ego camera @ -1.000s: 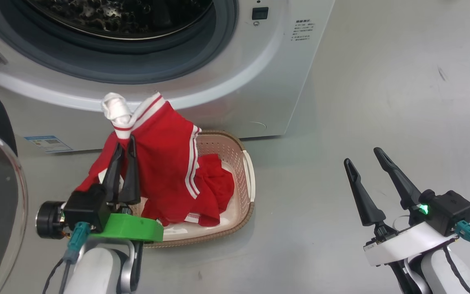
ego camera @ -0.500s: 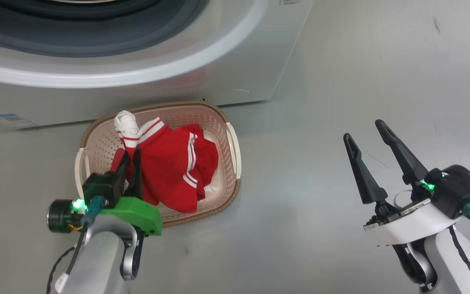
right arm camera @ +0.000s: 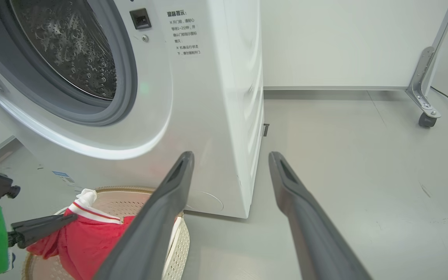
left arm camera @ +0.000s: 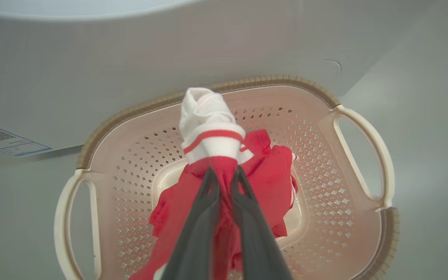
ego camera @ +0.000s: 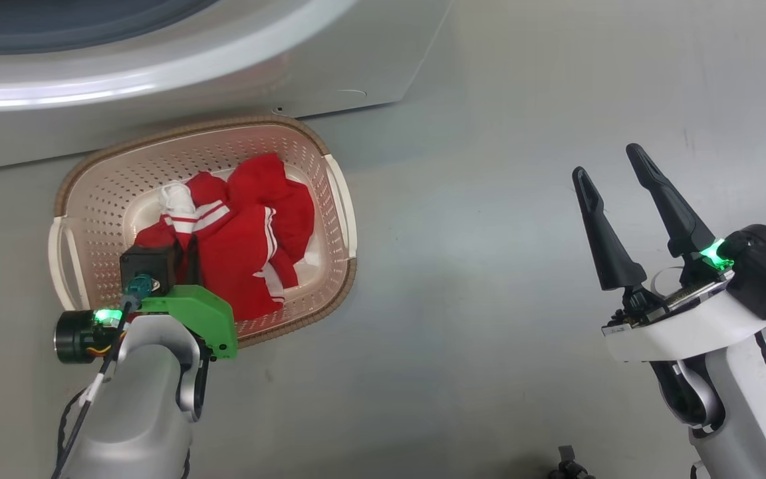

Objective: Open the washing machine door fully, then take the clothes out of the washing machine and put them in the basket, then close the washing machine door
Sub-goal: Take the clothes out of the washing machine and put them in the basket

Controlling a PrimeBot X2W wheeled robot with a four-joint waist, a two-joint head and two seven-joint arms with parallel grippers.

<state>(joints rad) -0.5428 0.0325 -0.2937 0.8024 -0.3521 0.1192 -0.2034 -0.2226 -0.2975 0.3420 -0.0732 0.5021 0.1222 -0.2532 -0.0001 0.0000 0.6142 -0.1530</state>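
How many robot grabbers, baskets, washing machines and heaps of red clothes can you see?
Grippers: 2, the left gripper and the right gripper
Basket: 1
Washing machine: 1
Heap of red clothes: 1, lying in the basket
Total: 5

Left gripper (ego camera: 190, 243) pinching red clothes (ego camera: 243, 233) low inside basket (ego camera: 104, 199), beside washing machine (ego camera: 157, 100); right gripper (ego camera: 606, 159) spread wide, apart.
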